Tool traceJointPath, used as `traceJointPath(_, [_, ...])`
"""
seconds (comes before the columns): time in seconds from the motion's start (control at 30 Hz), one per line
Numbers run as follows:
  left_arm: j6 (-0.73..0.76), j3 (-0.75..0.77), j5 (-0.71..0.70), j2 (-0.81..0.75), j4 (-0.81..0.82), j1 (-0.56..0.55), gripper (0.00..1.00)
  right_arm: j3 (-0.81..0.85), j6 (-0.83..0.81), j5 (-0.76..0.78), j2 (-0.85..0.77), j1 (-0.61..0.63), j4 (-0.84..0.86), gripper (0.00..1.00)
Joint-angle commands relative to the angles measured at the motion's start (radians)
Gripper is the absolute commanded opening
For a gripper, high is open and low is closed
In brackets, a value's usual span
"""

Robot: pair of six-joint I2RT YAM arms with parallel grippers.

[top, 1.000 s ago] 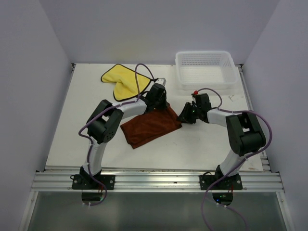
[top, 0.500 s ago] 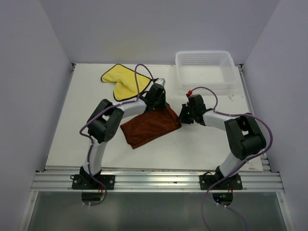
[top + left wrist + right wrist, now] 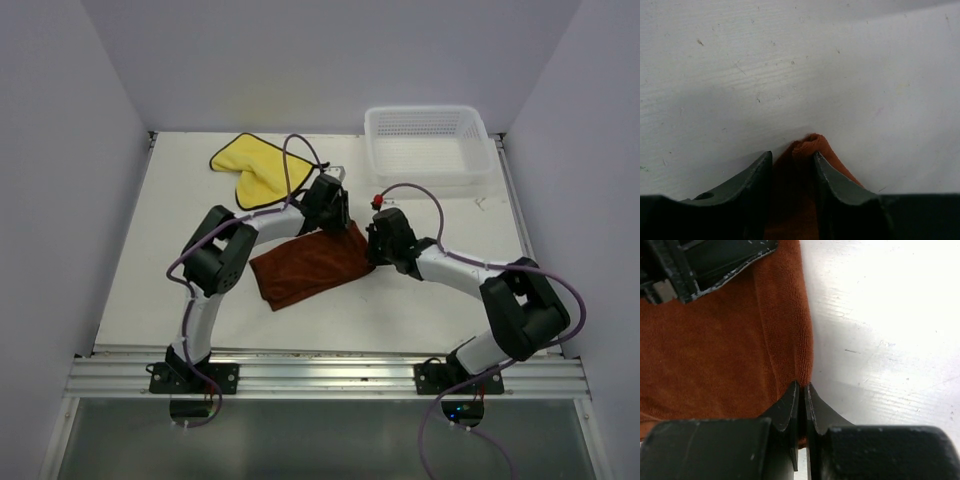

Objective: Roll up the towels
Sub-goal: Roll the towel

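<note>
The rust-brown cloth towel [image 3: 312, 265] lies spread, unrolled, on the white counter [image 3: 150, 270]. The left end effector [image 3: 791, 156] stands parted around one corner, and the right end effector [image 3: 801, 386] pinches its edge. Beyond the left end effector, the bright yellow dark-edged towel [image 3: 250, 165] lies untouched. Neither towel is rolled yet.

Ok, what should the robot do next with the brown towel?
Probably the right fingers, pinched shut on the edge of the rust-brown cloth towel, should lift and curl it inward; the left fingers stand open around a corner.
</note>
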Motion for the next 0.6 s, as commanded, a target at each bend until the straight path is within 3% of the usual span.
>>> traceJointPath(0.0, [0.044,0.04,-0.009,-0.078,-0.056,0.024,0.42,-0.024,-0.039,0.157,-0.056,0.039,-0.034,0.0])
traceJointPath(0.5, [0.022,0.052,0.02,-0.216,-0.125,0.025,0.54,-0.019,-0.076,0.375,-0.068,0.153,-0.016,0.0])
traceJointPath(0.57, [0.003,0.052,0.06,-0.218,-0.111,0.026,0.63,-0.018,-0.081,0.407,-0.067,0.17,-0.013,0.0])
